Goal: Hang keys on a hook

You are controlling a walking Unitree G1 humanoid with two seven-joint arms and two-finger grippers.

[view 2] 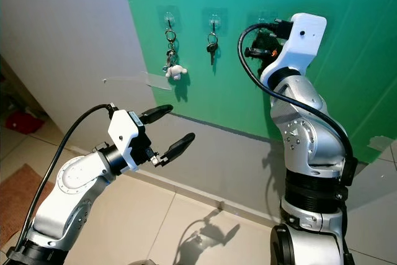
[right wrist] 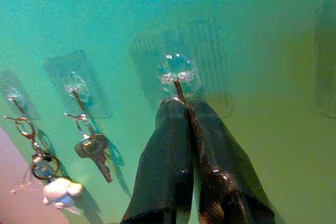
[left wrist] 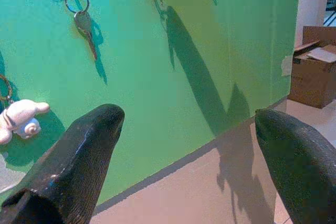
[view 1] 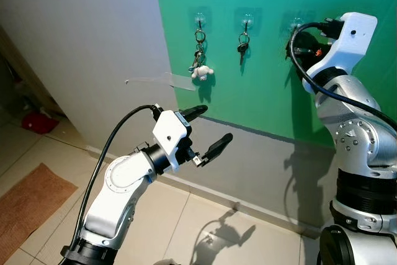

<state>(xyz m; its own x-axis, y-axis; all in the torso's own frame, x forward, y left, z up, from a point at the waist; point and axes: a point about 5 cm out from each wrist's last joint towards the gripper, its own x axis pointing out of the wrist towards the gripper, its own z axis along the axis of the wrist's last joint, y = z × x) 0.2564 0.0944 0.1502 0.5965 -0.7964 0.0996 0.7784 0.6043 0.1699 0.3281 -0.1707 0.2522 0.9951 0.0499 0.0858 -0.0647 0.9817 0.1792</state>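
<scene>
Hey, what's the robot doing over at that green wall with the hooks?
The right gripper is raised to the third clear hook on the green wall, its fingers pressed together around a metal key ring right at the hook. It appears to be hanging keys there, though the keys themselves are hidden. The other two hooks already hold a key set with a white plush charm and a single key. The left gripper is open, holding nothing.

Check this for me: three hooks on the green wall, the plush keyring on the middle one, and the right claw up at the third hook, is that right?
Not quite. The plush keyring hangs on the first hook, nearest the grey wall, not the middle one; the middle hook holds a plain key, as the left eye view shows. The right claw is up at the third hook.
</scene>
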